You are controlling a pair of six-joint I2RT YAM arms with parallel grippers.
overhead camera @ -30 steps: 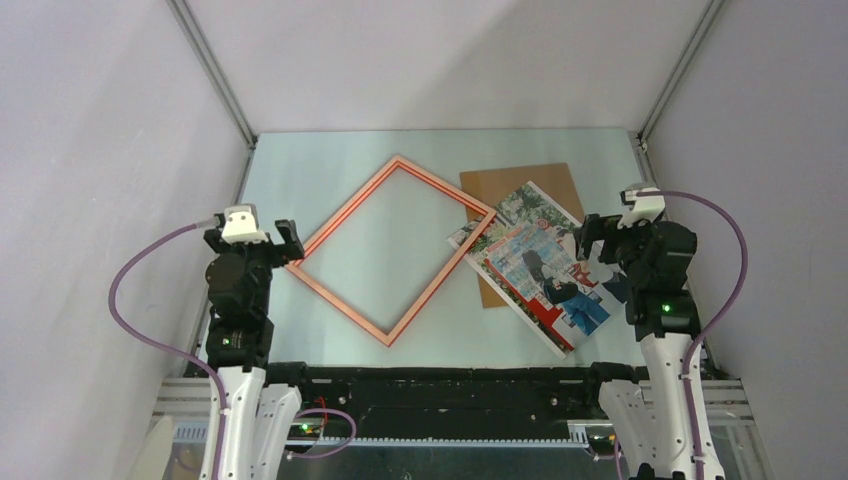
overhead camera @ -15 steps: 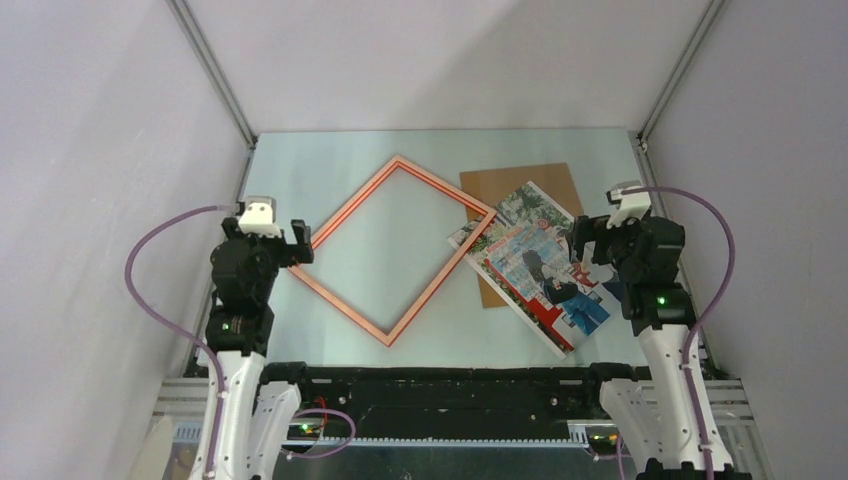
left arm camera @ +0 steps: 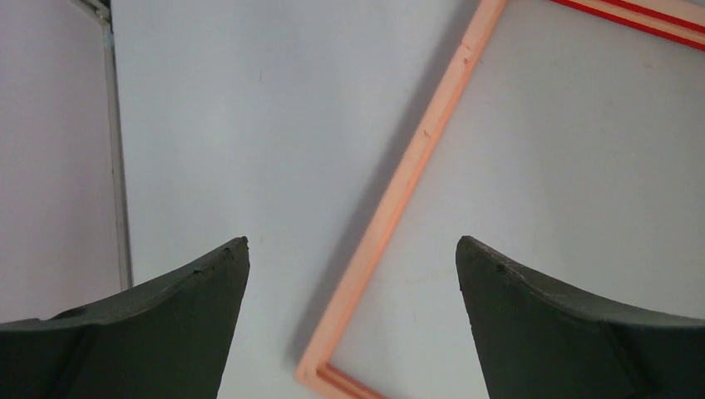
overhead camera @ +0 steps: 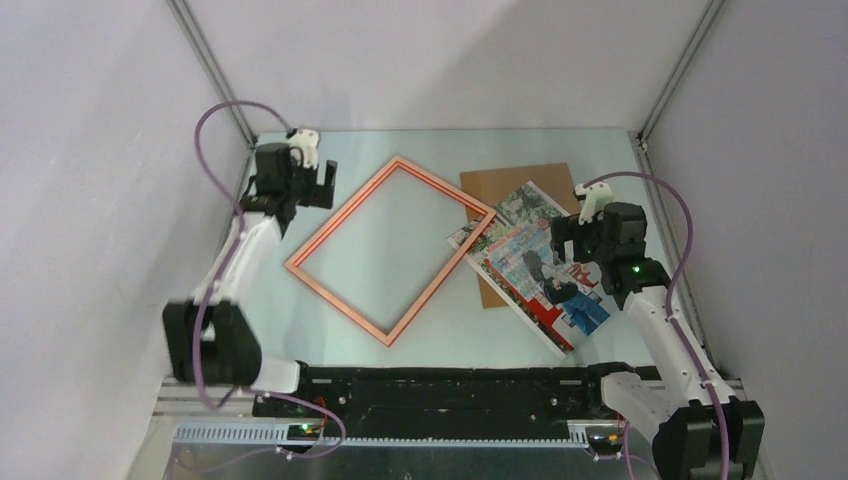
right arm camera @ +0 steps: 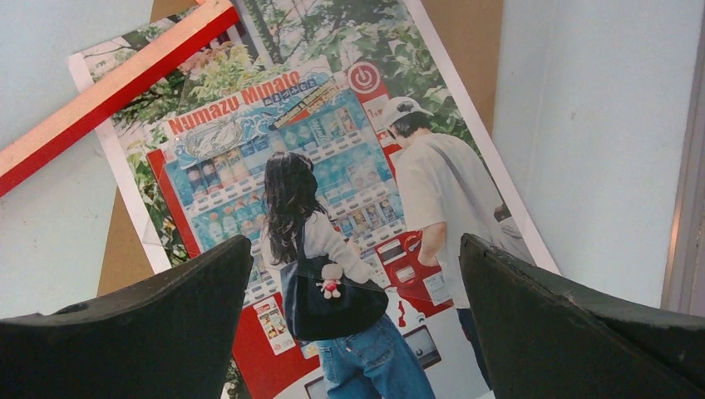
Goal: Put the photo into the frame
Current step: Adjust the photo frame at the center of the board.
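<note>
The frame [overhead camera: 344, 211] lies flat on the table, turned like a diamond, with its pale orange-pink side up. Its right corner [right arm camera: 108, 91] rests on the upper left corner of the photo [overhead camera: 515, 250]. The photo lies picture side up on a brown backing board [overhead camera: 520, 180]. My left gripper [overhead camera: 315, 190] is open and empty above the frame's upper left edge [left arm camera: 416, 166]. My right gripper [overhead camera: 568, 252] is open and empty above the middle of the photo [right arm camera: 332, 166].
The brown board [right arm camera: 474, 33] pokes out beyond the photo at the far side and at the left. Metal rails [overhead camera: 215, 75] and grey walls close in the table on the left, the right and the back.
My left arm has stretched far forward, from the frame's left corner to its upper left edge. My right gripper has moved down and a little left over the photo. Both stay open.
</note>
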